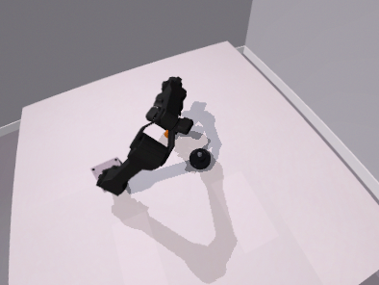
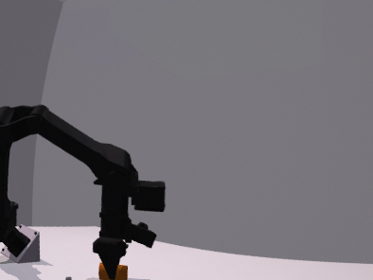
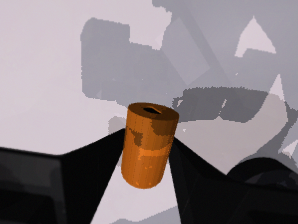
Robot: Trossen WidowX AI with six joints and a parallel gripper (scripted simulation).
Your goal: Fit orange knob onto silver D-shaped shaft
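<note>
The orange knob is on its side, its long axis roughly level. The dark hole in its end face shows at the upper end in the wrist view, with a straight edge. My gripper points down and is shut on the knob, one finger on each side. Whether the knob touches the table is hard to tell. The round black pedestal stands to the right of the gripper; the small silver shaft rises from it. Only the shaft's tip shows in the exterior view.
The arm's base is at the left, beside a tilted pale plate with dark dots at its corners. The pale table carries the arm's broad shadows. Grey walls stand beyond its edges.
</note>
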